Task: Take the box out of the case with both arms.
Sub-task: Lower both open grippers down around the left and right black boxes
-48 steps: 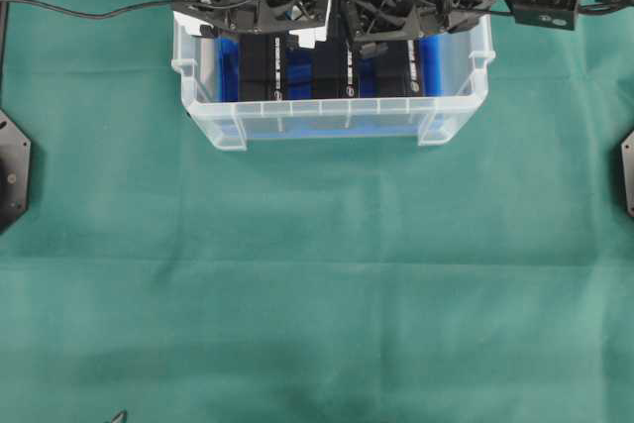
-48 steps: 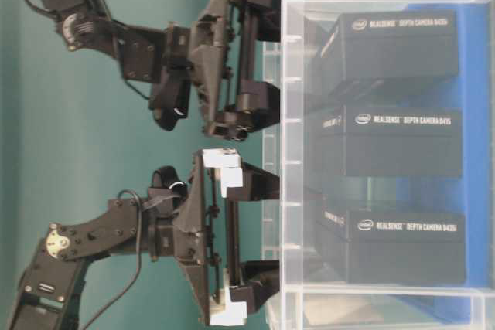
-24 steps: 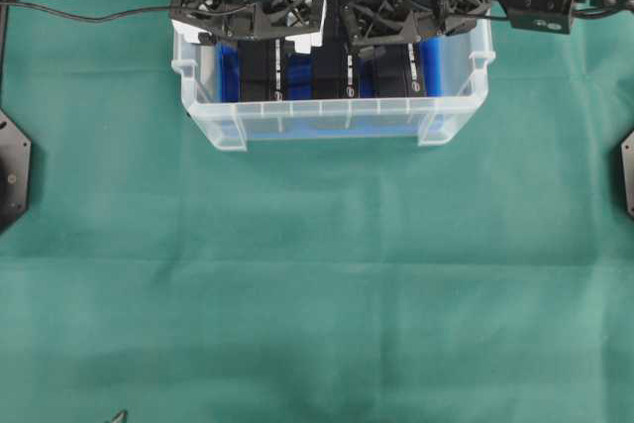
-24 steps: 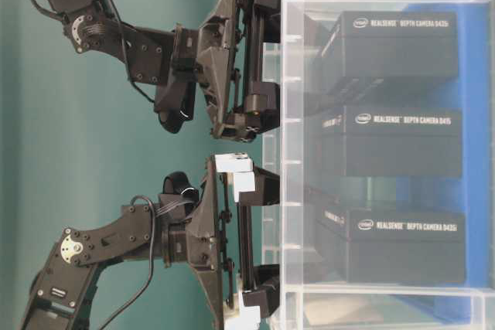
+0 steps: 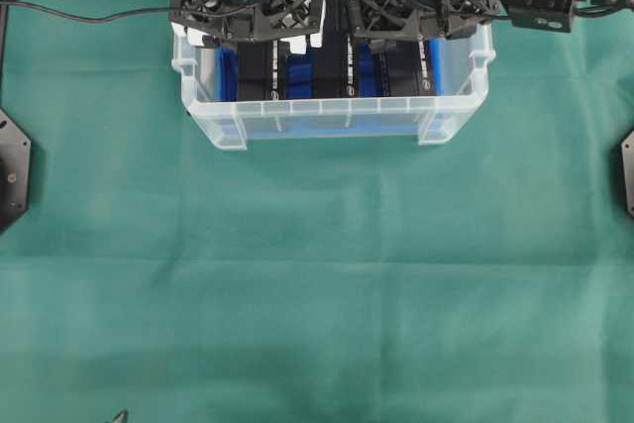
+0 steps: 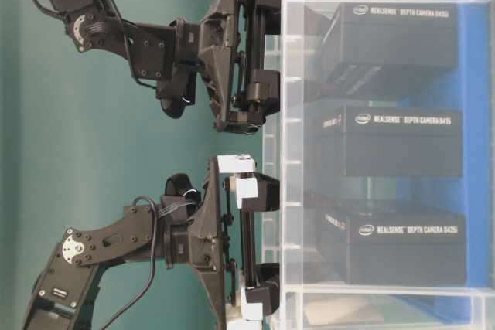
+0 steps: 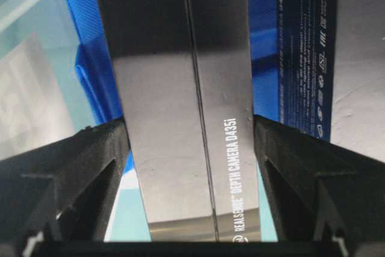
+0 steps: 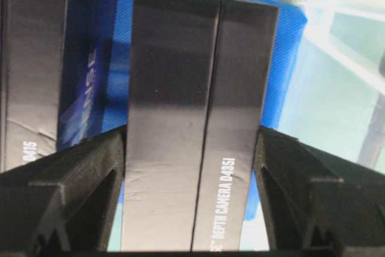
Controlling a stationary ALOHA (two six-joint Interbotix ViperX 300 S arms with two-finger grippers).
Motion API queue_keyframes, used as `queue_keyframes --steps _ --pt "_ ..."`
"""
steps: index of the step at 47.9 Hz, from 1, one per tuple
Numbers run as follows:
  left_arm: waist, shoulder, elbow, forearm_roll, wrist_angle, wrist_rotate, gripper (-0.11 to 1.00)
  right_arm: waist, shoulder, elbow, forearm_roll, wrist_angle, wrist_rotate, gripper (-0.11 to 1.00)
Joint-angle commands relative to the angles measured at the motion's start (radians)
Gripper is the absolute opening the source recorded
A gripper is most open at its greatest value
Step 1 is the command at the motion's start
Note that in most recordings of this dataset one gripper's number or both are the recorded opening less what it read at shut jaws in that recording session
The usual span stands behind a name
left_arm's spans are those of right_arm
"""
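Note:
The clear case (image 5: 327, 106) with blue lining stands at the far edge and holds three black boxes on edge. My left gripper (image 7: 189, 126) reaches into the case and is shut on the left box (image 7: 180, 58); both fingers (image 7: 96, 161) press its sides. My right gripper (image 8: 191, 133) is shut on the right box (image 8: 198, 58) in the same way. In the table-level view the left gripper (image 6: 263, 243) is the lower one, with white parts, and the right gripper (image 6: 267, 44) is the upper one. The right box (image 6: 394, 44) is tilted slightly.
A third black box (image 5: 342, 71) stands between the two held ones, close to both grippers. The case walls (image 6: 290, 152) enclose the fingers. Green cloth (image 5: 317, 274) covers the table in front of the case. Black mounts sit at the left (image 5: 12, 170) and right table edges.
Both grippers dropped a little deeper into the case and their jaws closed in onto the outer boxes. The right box now sits tilted.

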Motion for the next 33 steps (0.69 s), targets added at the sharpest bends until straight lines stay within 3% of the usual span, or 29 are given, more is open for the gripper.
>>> queue_keyframes --steps 1,33 --pt "-0.008 -0.018 -0.006 -0.005 -0.002 0.005 0.63 -0.002 -0.011 0.0 -0.003 -0.012 0.005 0.65" --pt "-0.009 -0.028 -0.032 -0.005 0.006 -0.002 0.63 -0.002 -0.014 -0.017 0.0 0.012 0.008 0.65"
